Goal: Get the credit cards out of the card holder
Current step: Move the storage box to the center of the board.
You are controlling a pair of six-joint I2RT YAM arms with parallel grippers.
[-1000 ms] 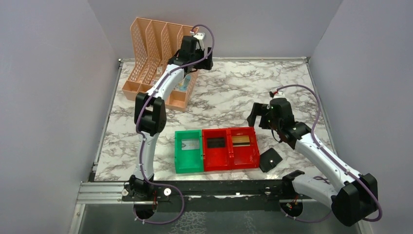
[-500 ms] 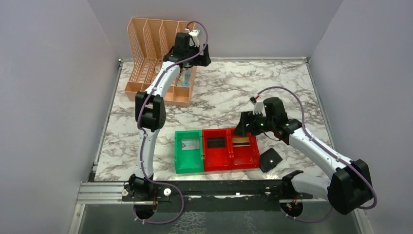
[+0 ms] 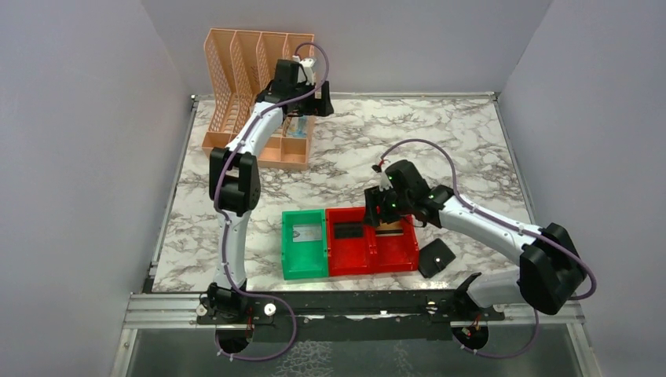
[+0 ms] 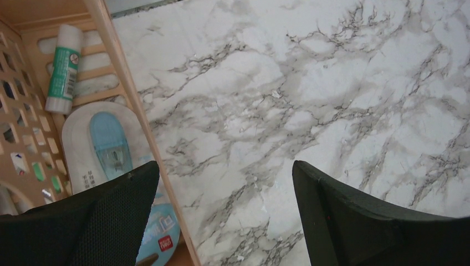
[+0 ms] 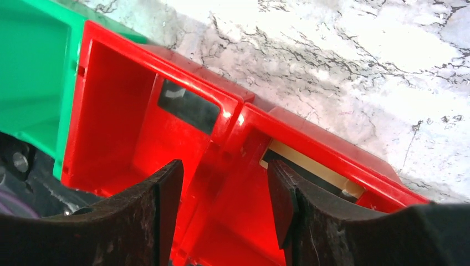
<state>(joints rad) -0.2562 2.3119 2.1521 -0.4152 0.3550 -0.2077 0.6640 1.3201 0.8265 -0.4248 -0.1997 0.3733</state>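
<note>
Left wrist view. Tape dispenser: small red tag on the pale blue part at its near end, white lettering; we read "M&G", tentatively. Fine grey print along its white edge is too small for us to read. Glue stick: green label, white print and a round mark, illegible.

Right wrist view. Card: we read no print.
</note>
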